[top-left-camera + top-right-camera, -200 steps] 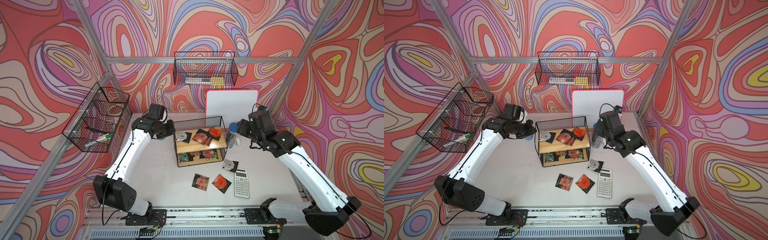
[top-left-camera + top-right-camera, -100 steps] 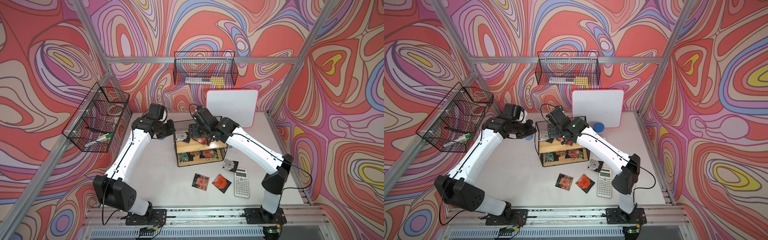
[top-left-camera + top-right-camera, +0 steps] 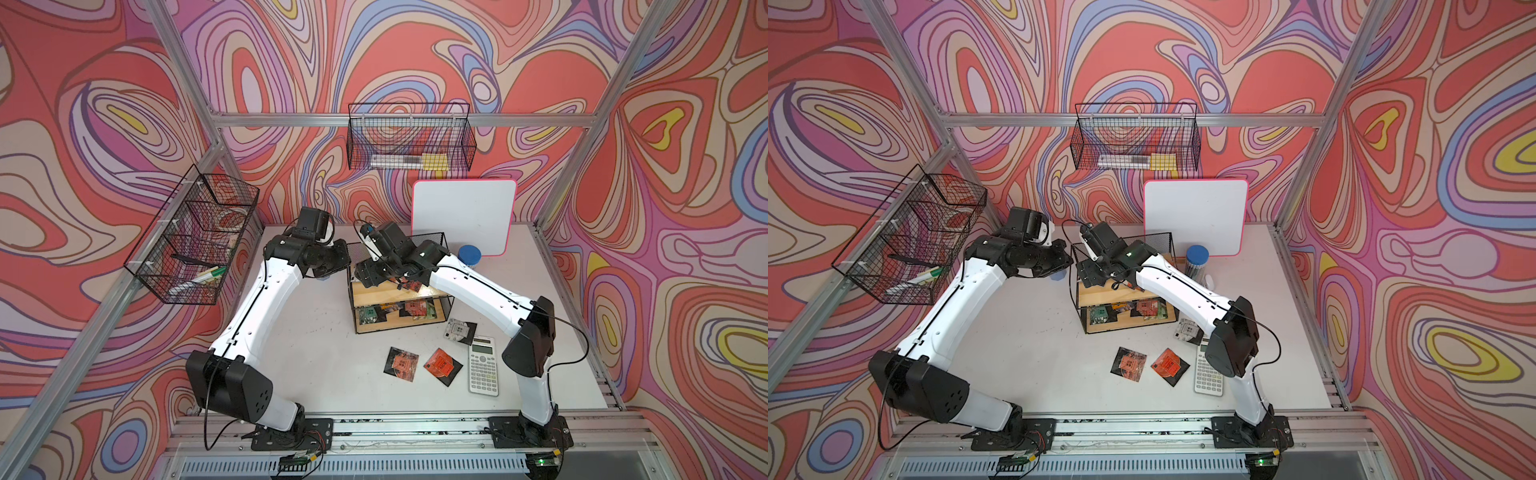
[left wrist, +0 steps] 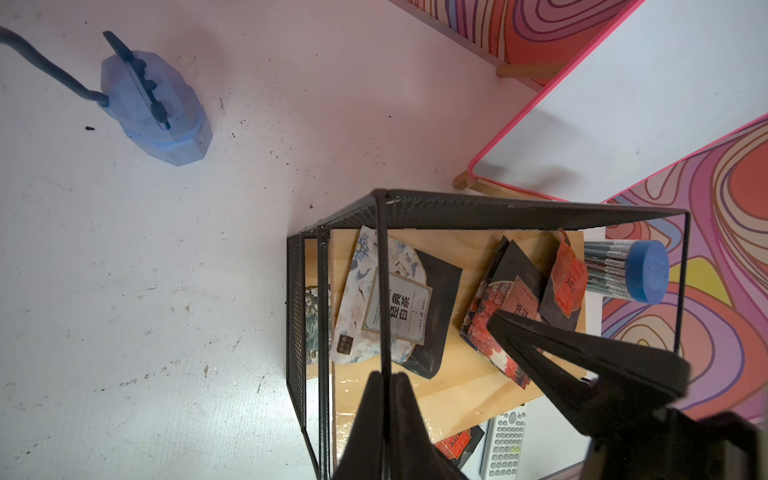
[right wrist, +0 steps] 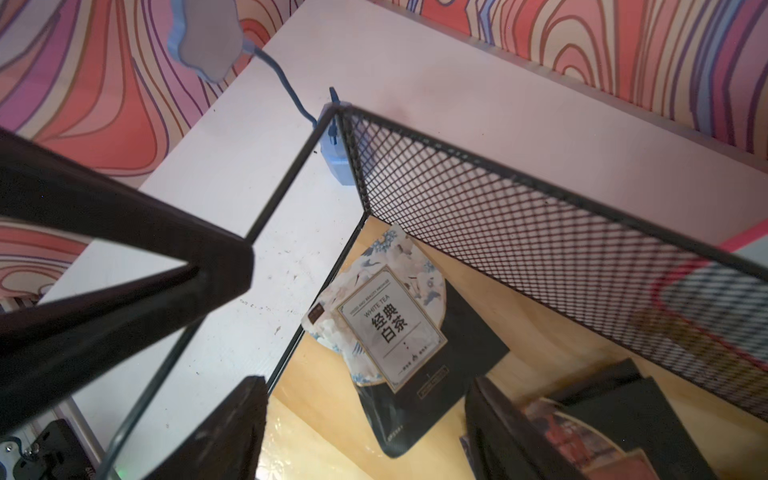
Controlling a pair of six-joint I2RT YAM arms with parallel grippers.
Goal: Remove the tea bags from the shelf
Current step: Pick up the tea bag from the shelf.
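Observation:
The shelf [image 3: 374, 298] is a black wire rack with two wooden boards, mid-table. My left gripper [image 4: 388, 376] is shut on the upright wire at its left end. My right gripper [image 5: 365, 401] hangs open over the top board, its fingers [image 5: 232, 419] astride a white-and-black tea bag [image 5: 374, 324]. More black-and-red tea bags [image 4: 515, 299] lie on the same board, and others [image 3: 415, 309] on the lower board. Three tea bags [image 3: 401, 363] [image 3: 442, 366] [image 3: 459, 330] lie on the table in front of the shelf.
A white calculator [image 3: 483, 371] lies right of the loose sachets. A blue-capped jar [image 3: 469, 255] and a pink-edged whiteboard [image 3: 463, 216] stand behind the shelf. A blue corded device [image 4: 153, 108] sits left of it. Wire baskets [image 3: 409, 141] [image 3: 195, 237] hang on the walls.
My right arm swung from the right of the shelf to above its top board, its jaws widening a little, and is still moving. The left gripper stayed shut on the frame.

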